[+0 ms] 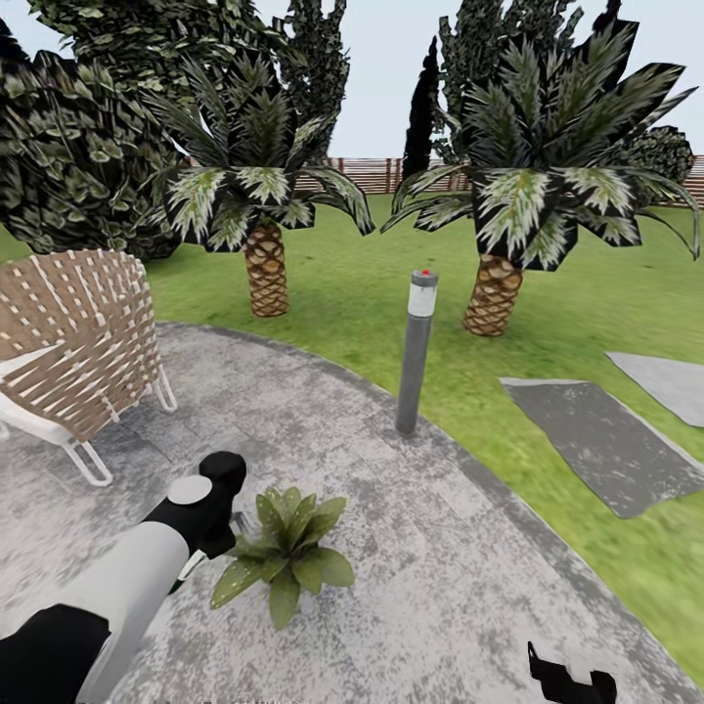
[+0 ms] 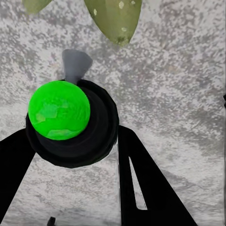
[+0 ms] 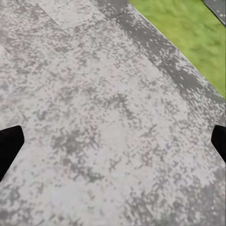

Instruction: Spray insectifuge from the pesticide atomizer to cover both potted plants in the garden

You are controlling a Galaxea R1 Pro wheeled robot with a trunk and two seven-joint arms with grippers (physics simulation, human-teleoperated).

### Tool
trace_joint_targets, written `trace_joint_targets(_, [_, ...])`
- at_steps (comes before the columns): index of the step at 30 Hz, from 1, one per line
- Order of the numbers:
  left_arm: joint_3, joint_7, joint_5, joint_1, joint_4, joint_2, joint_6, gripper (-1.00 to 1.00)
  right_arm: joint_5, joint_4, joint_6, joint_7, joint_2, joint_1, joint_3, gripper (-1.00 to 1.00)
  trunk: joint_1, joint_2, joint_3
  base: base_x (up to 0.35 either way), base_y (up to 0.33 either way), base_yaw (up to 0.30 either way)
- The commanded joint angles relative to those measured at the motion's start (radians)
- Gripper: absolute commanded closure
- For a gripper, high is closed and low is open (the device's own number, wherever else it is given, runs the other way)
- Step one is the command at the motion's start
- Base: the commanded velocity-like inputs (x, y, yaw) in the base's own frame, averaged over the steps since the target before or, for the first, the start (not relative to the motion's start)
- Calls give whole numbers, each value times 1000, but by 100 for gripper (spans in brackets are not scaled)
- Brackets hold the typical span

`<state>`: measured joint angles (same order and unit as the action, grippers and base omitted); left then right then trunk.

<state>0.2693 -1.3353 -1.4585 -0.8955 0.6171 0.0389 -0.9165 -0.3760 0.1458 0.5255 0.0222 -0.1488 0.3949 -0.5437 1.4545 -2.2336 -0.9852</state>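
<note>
Green domed cap on a dark round body, seen end-on: pesticide atomizer (image 2: 70,123), lodged between the two black fingers (image 2: 141,179) of the left gripper (image 2: 73,141). Appears clamped from both sides; contact along the pads hidden by the body itself.

Just ahead of that gripper, speckled leaves of a potted plant (image 1: 287,553), low on the stone patio (image 1: 411,587). Pot not visible under the rosette.

Right gripper (image 3: 113,146) slack, fingers spread wide, carrying nothing, well apart from the left and low over bare paving.

Risks, as judged:
- Nozzle points forward, toward the leaves. If aimed past the leaves, spray lands on stone and leaves coverage incomplete.
- Round, slim body in a two-finger hold: likely to twist or slip if tilted sharply.
- Leaves very near the fingers: any push forward may brush or shove the plant.
- Second plant not located from this position; needs repositioning, with a bollard lamp (image 1: 416,352) and wicker chair (image 1: 83,342) as obstacles beyond and beside the hand.
</note>
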Motion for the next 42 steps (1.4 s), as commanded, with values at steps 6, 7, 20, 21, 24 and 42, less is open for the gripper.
trace_joint_targets(6, [1, -16, -6, -22, 4, -7, -14, 100, -11, -2, 4, 2, 0, 1, -6, -100, 0, 0, -1, 0, 0, 261])
trace_joint_targets(7, [1, -16, -6, -26, 3, -8, -14, 100, -11, -2, 4, 1, 0, 1, -6, -100, 0, 0, -1, 0, 0, 97])
trace_joint_targets(20, [4, -16, -6, -18, -4, -7, -12, 100, -11, -2, 4, 2, 0, 1, -6, -100, 0, 0, -1, 17, -215, 118])
trace_joint_targets(21, [5, -16, -6, -18, -4, -7, -13, 100, -11, -2, 4, 2, 0, 1, -6, -100, 0, 0, -1, 112, -270, 272])
trace_joint_targets(24, [5, -16, -6, -20, -1, -6, -13, 100, -11, -1, 4, 2, 0, 1, -6, -100, 0, 0, -1, 96, -247, 276])
trace_joint_targets(42, [4, -16, -8, -15, -8, -8, -9, 100, -11, -1, 4, 1, 0, 1, -7, -100, 0, 0, -1, 5, -16, 176])
